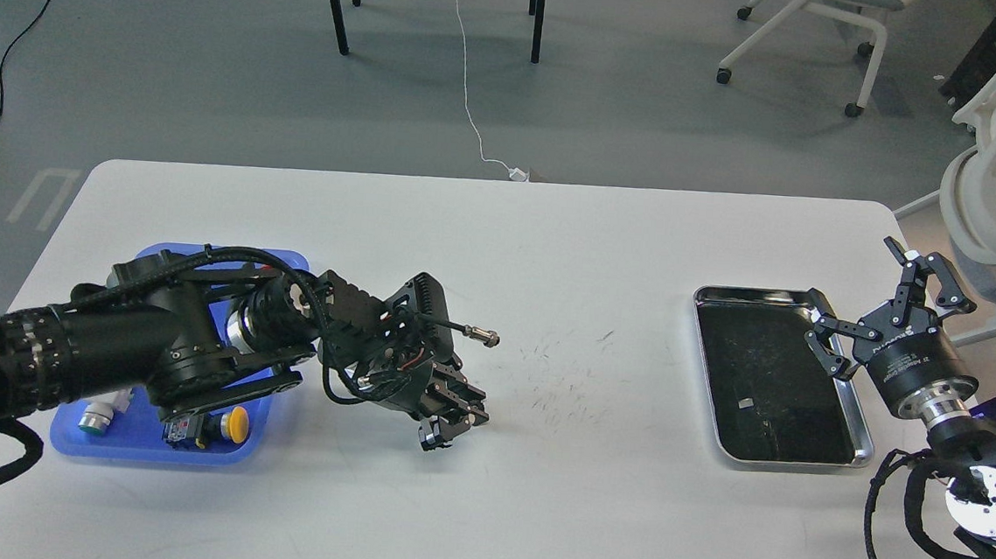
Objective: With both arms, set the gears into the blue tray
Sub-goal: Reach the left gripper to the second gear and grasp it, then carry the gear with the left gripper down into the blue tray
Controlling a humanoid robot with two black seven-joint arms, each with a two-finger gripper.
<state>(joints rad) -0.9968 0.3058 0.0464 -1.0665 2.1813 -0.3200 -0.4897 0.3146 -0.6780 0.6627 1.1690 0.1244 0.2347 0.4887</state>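
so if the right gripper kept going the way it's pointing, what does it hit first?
Probably nothing on the table: the right gripper, fingers spread, points up and away past the steel tray. Way looks free, though depth is unclear.

You're looking at a bright blue tray [131, 447] at lower left, a shiny steel tray [864, 432] with black liner at right, and a white table [502, 227].

Left claw [453, 417] beside blue tray [276, 260] — right claw [878, 293] spread, over steel tray [862, 432].

Blue tray [136, 445] half behind left arm [152, 334]
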